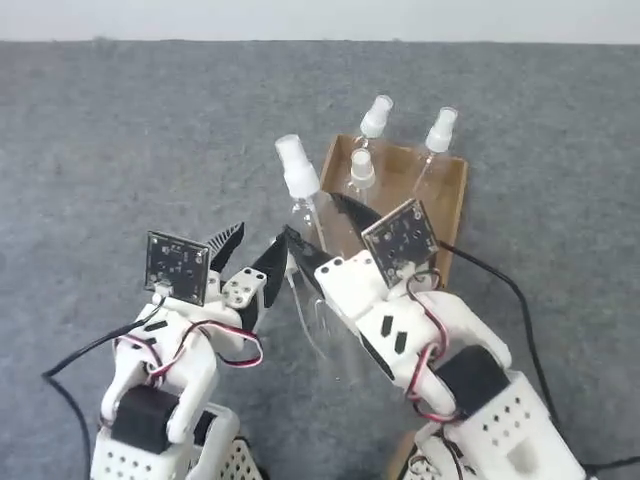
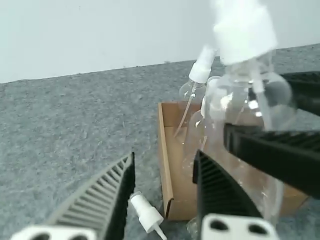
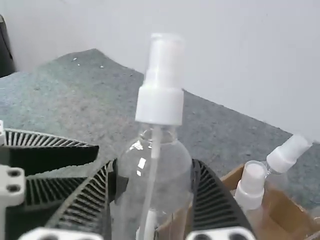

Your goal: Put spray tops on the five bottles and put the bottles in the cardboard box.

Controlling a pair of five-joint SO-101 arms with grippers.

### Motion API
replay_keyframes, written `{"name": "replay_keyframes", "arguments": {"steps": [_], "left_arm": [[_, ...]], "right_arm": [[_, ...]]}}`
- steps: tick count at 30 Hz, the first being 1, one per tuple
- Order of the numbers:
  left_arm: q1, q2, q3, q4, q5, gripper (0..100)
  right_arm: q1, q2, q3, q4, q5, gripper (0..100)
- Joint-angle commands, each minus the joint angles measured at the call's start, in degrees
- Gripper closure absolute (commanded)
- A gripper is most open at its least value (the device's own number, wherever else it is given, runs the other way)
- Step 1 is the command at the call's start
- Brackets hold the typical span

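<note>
At lower left, the left gripper [image 1: 255,248] has its jaws partly open and holds nothing. It hovers over a loose spray top [image 2: 146,214] on the carpet [image 1: 90,150], probably for the last bottle. In the middle, the right gripper [image 1: 325,235] is clamped on an upright capped bottle [image 1: 298,180], likely bound for the cardboard box [image 1: 455,205] at upper right, where three capped bottles [image 1: 377,118] stand.

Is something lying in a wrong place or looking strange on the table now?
Yes. One spray top lies on its side on the grey mat, just outside the cardboard box, attached to no bottle. Nothing looks spilled or broken.
</note>
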State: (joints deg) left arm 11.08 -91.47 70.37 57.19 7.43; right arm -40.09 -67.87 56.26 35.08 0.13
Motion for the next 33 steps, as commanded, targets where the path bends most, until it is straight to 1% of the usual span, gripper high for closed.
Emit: {"name": "replay_keyframes", "arguments": {"steps": [1, 5, 7, 9, 13, 17, 21, 24, 29, 31, 33], "left_arm": [[0.4, -0.8, -0.1, -0.7, -0.3, 82], [0.4, -0.8, 0.9, -1.1, -0.3, 82], [0.4, -0.8, 0.9, -1.1, -0.3, 82], [0.4, -0.8, 0.9, -1.1, -0.3, 82], [0.4, -0.8, 0.9, -1.1, -0.4, 82], [0.4, -0.8, 1.0, -1.1, -0.4, 82], [0.4, -0.8, 1.0, -1.1, -0.4, 82], [0.4, -0.8, 1.0, -1.1, -0.4, 82], [0.4, -0.8, 1.0, -1.0, -0.4, 82], [0.4, -0.8, 1.0, -0.9, -1.3, 82], [1.7, -0.8, 1.0, -1.0, -4.2, 82]], "right_arm": [[0.5, -4.6, -4.7, 3.1, -0.4, 99.3], [0.6, -6.9, -4.7, 5.1, -0.4, 99.3], [1.0, -8.0, -4.7, 5.6, 1.1, 99.3], [2.1, -8.7, -4.7, 6.7, 2.5, 99.3], [5.6, -9.0, -4.7, 9.9, 2.5, 99.3], [11.3, -9.0, -4.7, 10.8, 2.5, 99.3], [19.4, -9.0, -4.7, 10.9, 2.5, 99.3], [23.7, -8.2, -4.2, 10.0, 2.4, 99.3], [26.2, -5.9, -0.3, 3.2, 2.4, 99.3], [26.1, -4.1, 0.4, 0.7, 1.9, 99.3], [25.6, -2.2, -0.4, -0.8, -1.8, 99.3]]}}
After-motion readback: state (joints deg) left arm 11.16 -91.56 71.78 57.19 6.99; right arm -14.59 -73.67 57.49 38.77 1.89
